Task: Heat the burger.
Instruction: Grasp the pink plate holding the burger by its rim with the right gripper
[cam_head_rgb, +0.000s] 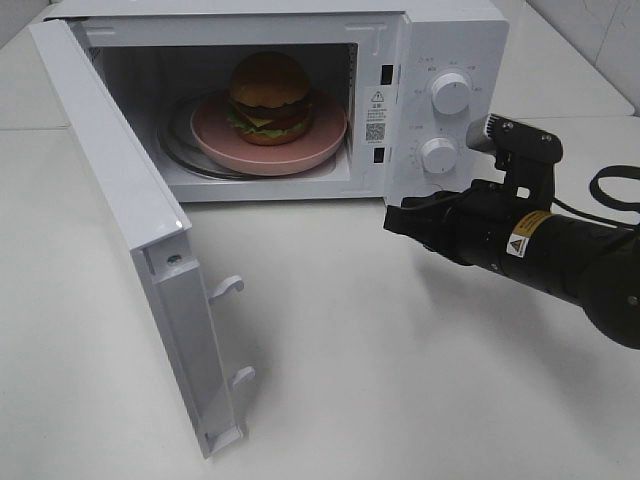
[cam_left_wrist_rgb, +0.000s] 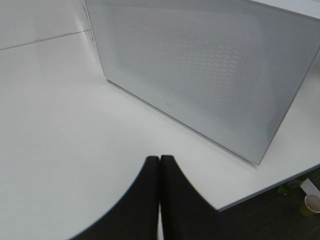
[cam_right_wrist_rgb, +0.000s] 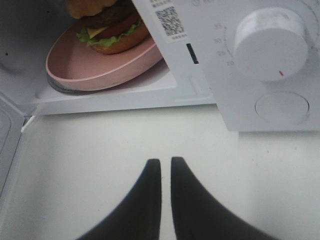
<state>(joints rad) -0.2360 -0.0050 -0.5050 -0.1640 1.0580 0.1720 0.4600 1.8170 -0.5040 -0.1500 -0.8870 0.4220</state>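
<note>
The right gripper (cam_right_wrist_rgb: 161, 167) hangs over the white desk (cam_head_rgb: 400, 380), jaws a sliver apart, empty. Beyond them the burger (cam_head_rgb: 270, 97), glossy bun, lettuce, cheese, tomato, sits on a pink plate (cam_head_rgb: 320, 140) inside the open microwave (cam_head_rgb: 440, 40). The right wrist view shows dial numerals and a QR label (cam_right_wrist_rgb: 169, 22); the left gripper (cam_left_wrist_rgb: 159, 165), jaws together, faces the door's (cam_left_wrist_rgb: 200, 65) mesh.

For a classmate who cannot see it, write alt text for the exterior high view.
A burger sits on a pink plate inside a white microwave whose door hangs wide open. The black right gripper hovers empty before the control dials.
</note>
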